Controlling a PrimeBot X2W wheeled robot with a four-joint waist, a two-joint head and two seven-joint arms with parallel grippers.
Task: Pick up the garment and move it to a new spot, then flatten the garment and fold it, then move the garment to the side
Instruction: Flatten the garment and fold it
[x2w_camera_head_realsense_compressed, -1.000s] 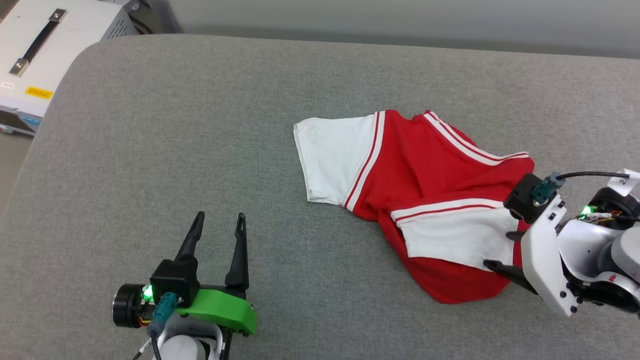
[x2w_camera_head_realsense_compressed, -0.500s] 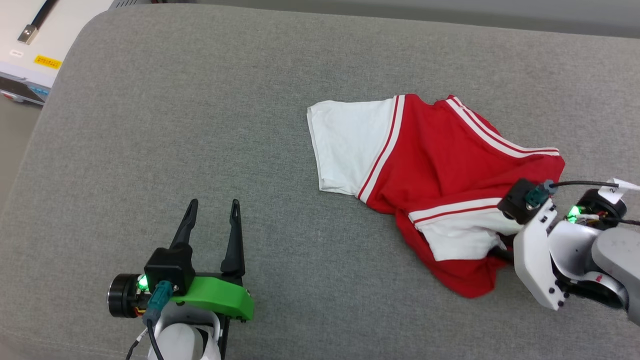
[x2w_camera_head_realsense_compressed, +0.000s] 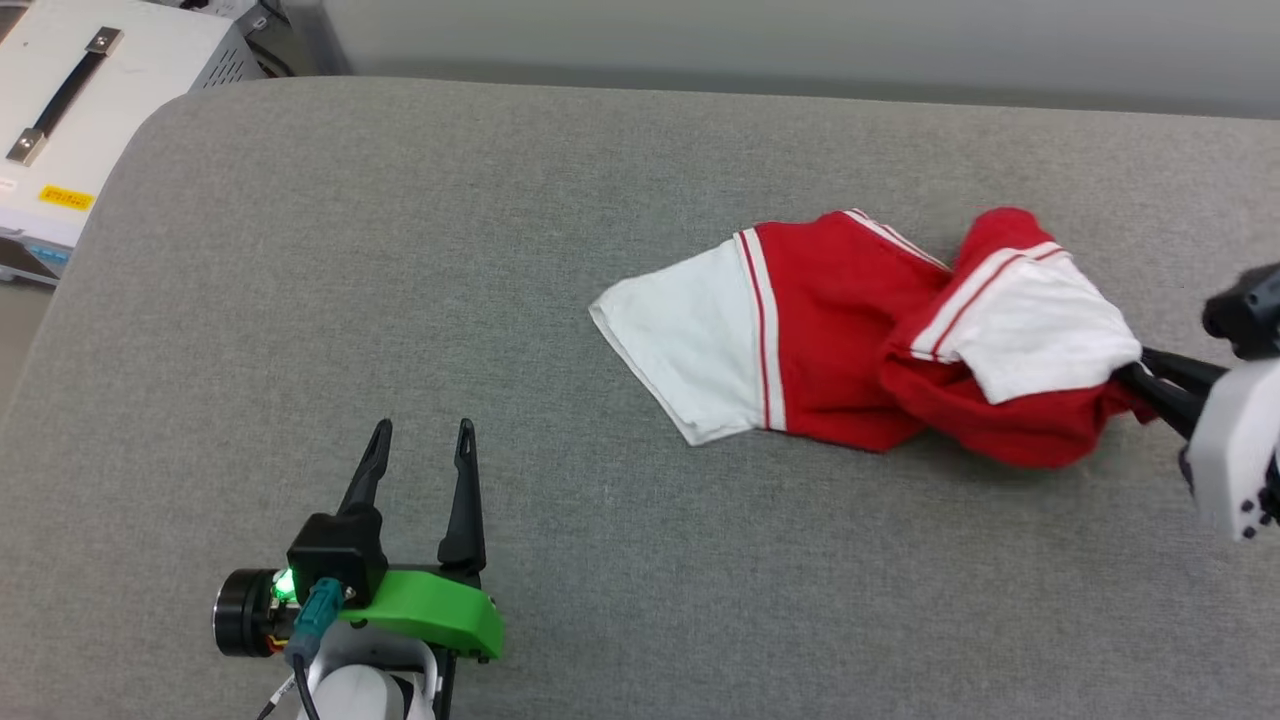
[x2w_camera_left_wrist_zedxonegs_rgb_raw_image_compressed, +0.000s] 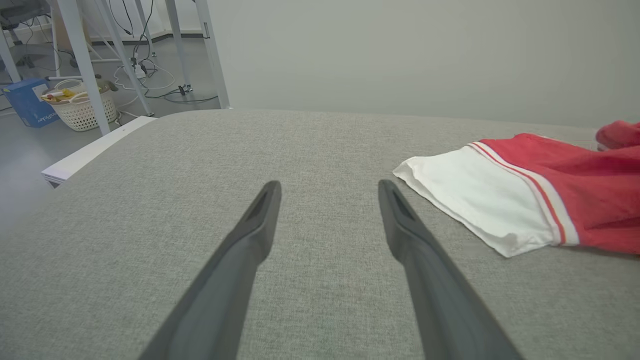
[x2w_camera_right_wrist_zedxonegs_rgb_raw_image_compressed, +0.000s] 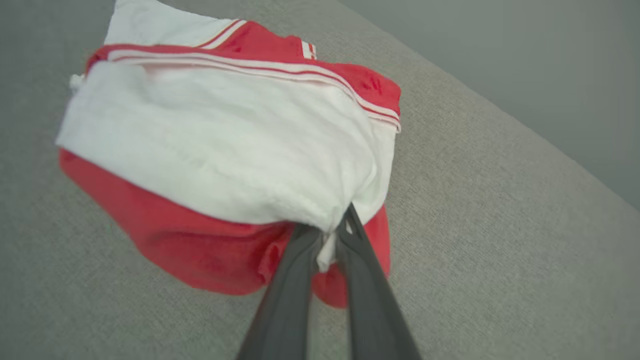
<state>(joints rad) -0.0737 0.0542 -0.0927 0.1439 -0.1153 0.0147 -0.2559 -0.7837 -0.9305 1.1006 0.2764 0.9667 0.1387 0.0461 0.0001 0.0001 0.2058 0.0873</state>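
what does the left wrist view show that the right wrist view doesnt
Left wrist view, not the right: the left gripper, open over the grey padded surface, plus white table legs, a white basket and a blue box on the floor beyond.
Right wrist view, not the left: the right gripper shut on the garment at a bunched white sleeve.
Both: the garment, red with white sleeves, the grey padded surface and a pale wall.

Dark fingers (x2w_camera_right_wrist_zedxonegs_rgb_raw_image_compressed: 287, 290) pinch the bunched garment (x2w_camera_right_wrist_zedxonegs_rgb_raw_image_compressed: 210, 150).
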